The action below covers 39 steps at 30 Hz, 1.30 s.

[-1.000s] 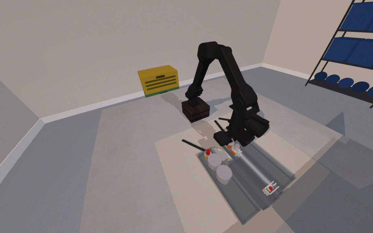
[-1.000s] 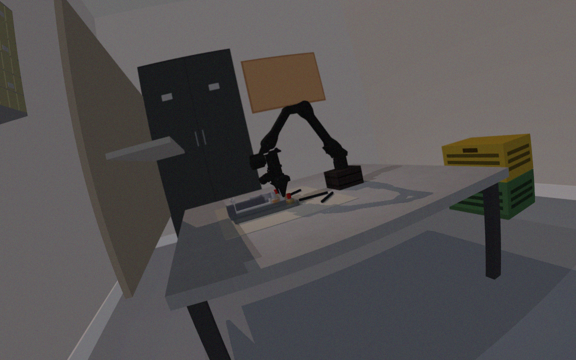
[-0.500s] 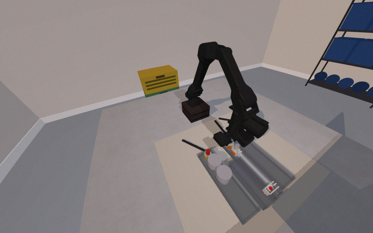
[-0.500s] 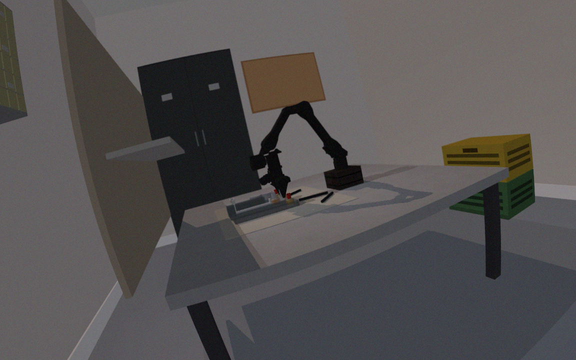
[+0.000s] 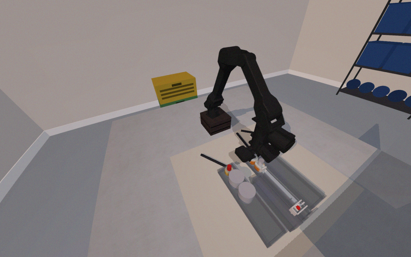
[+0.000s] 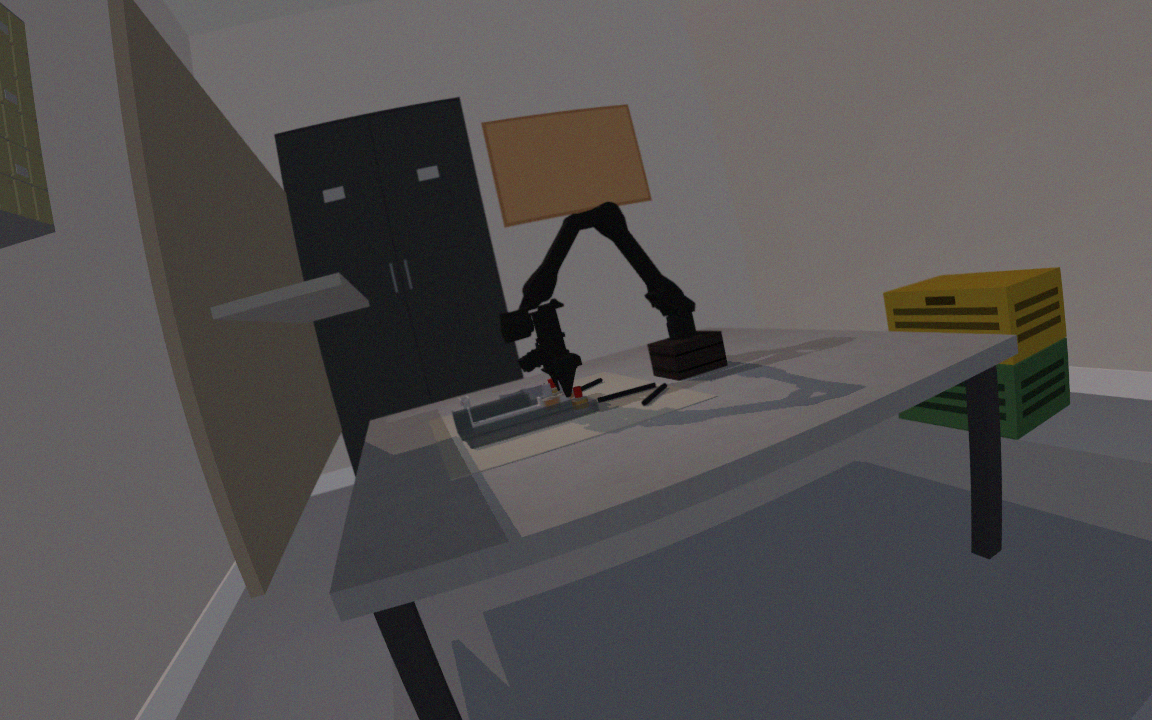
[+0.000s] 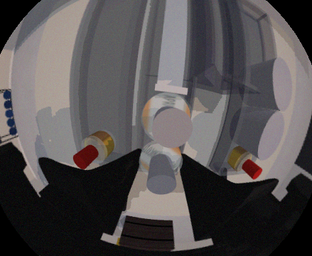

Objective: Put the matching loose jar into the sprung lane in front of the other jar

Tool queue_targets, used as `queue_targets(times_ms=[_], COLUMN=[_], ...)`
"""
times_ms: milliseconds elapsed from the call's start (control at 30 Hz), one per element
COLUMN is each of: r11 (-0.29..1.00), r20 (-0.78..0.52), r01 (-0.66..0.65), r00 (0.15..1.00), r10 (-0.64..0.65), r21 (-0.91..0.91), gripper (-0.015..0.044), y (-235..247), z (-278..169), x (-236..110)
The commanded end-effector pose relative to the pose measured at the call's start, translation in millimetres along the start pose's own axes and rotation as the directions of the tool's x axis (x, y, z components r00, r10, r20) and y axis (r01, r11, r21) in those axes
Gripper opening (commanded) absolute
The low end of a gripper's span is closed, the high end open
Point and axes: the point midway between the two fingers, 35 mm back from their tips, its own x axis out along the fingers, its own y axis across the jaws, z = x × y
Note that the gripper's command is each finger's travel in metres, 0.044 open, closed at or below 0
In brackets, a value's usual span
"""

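Observation:
My gripper [image 7: 160, 155] [image 5: 254, 159] [image 6: 571, 390] is shut on a small clear jar [image 7: 160, 180] with an orange band and a grey lid, at the front end of the middle lane. A matching jar [image 7: 171, 125] [image 5: 260, 166] stands just ahead of it in the lane, close against it. Behind that jar I see the white pusher plate [image 7: 171, 85] and its long pale strip [image 7: 175, 38] [image 5: 280, 188], which runs to the lane's far end [image 5: 297, 207]. The lanes are in a grey tray [image 5: 296, 179] [image 6: 508, 428] on a beige mat [image 5: 207, 204].
Red-capped jars stand on each side of the lane mouth [image 7: 92, 152] [image 7: 246, 163] [image 5: 228, 169]. Two large grey cylinders [image 5: 236, 177] [image 5: 246, 191] [image 7: 265, 133] stand in the front part of the neighbouring lane. Black sticks [image 5: 213, 159] [image 6: 625, 392] lie on the mat near the arm's base [image 5: 215, 122].

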Motion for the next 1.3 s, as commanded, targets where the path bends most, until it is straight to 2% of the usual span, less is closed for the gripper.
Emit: queue_targets(times_ms=[0, 1267], r11=[1.000, 1.000], r20=[0.029, 0.028], r01=[-0.002, -0.002], r00=[1.000, 1.000], r10=[0.002, 0.002], r21=[-0.003, -0.003], gripper=[0.0000, 0.0000], y=[0.4, 0.4], z=[6.2, -0.2], x=[-0.1, 0.2])
